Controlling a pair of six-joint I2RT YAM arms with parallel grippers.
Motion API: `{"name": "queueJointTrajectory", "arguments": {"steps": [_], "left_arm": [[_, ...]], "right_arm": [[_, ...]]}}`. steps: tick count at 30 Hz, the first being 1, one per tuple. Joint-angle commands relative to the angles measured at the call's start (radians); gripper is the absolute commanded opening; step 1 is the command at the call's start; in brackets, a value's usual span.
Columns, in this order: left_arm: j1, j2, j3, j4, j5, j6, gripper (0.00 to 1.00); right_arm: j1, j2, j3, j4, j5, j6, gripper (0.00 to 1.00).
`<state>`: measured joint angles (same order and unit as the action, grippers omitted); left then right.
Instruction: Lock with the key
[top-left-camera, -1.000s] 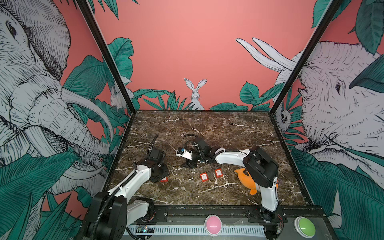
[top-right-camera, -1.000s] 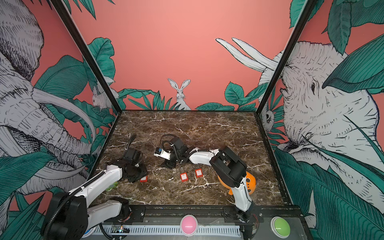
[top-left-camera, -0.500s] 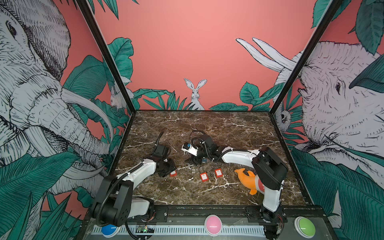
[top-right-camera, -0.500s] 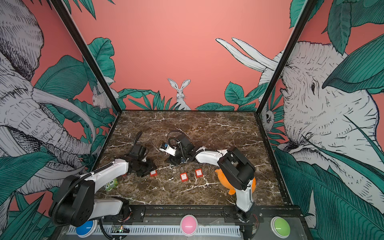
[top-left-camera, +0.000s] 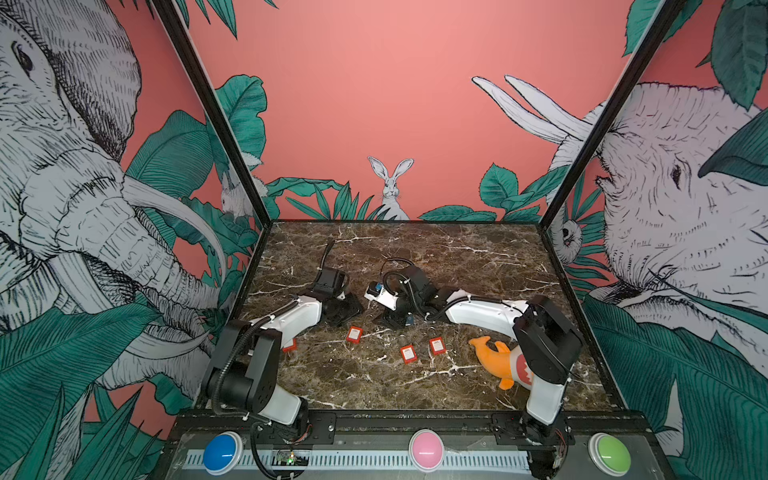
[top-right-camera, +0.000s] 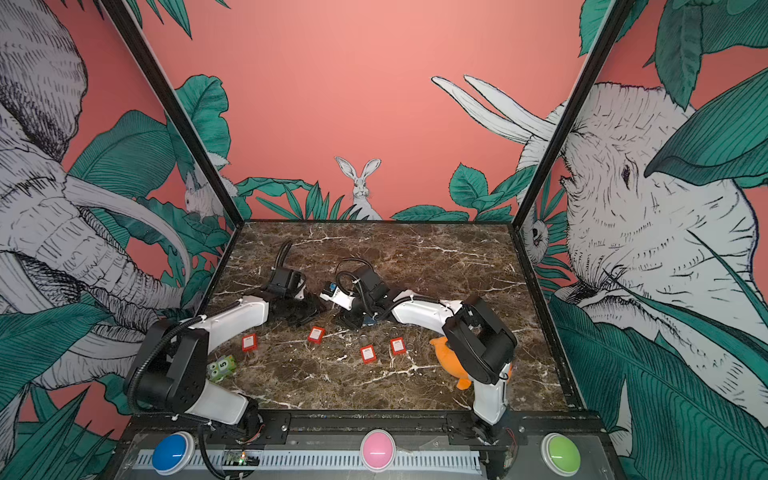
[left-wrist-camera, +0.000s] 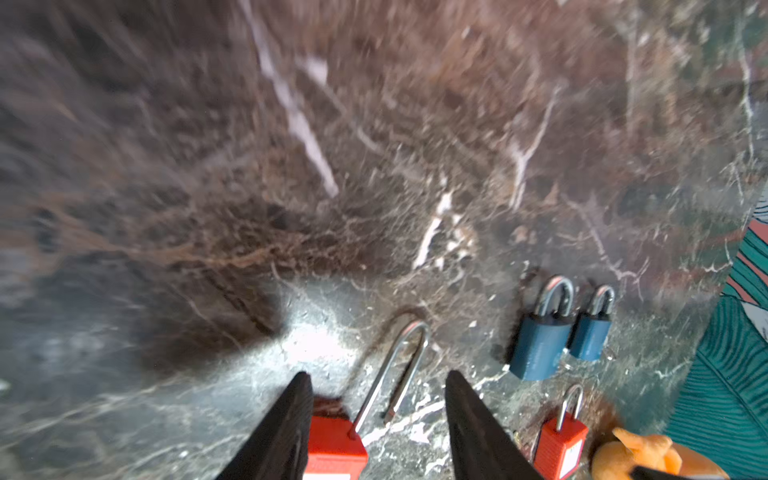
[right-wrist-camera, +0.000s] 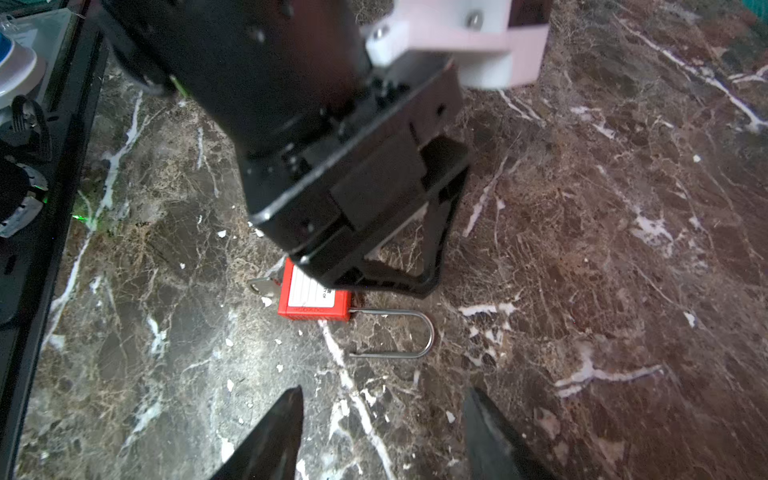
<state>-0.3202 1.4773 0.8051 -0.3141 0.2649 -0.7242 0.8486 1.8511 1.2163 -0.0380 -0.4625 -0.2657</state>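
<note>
I work inside a staged robot demo booth: a marble-look tabletop (top-left-camera: 457, 257) boxed by black frame posts (top-left-camera: 218, 120) and jungle mural walls (top-left-camera: 83, 208), with a blue button (top-left-camera: 222, 453), pink button (top-left-camera: 426, 449) and green button (top-left-camera: 610, 453) along the near edge.

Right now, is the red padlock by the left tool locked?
No, the red padlock has its shackle open, free end lying clear of the body.

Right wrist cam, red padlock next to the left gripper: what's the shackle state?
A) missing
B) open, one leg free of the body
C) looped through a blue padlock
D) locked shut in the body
B: on the red padlock, the shackle has one leg in the body, while the other ends free, clear of the body, over the marble table.
</note>
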Motion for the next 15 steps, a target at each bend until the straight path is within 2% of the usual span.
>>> {"name": "queueJointTrajectory", "arguments": {"steps": [1,5,15], "left_arm": [[0.006,-0.095,0.039,-0.092,-0.117,0.08,0.54],[0.044,-0.095,0.049,-0.205,-0.148,0.125,0.54],[0.123,-0.148,0.076,-0.29,-0.208,0.185,0.55]], "right_arm": [[0.004,-0.002,0.02,-0.05,-0.053,0.02,0.59],[0.013,0.063,0.061,-0.106,-0.063,0.001,0.55],[0.059,0.242,0.273,-0.282,-0.055,-0.021,0.43]]}}
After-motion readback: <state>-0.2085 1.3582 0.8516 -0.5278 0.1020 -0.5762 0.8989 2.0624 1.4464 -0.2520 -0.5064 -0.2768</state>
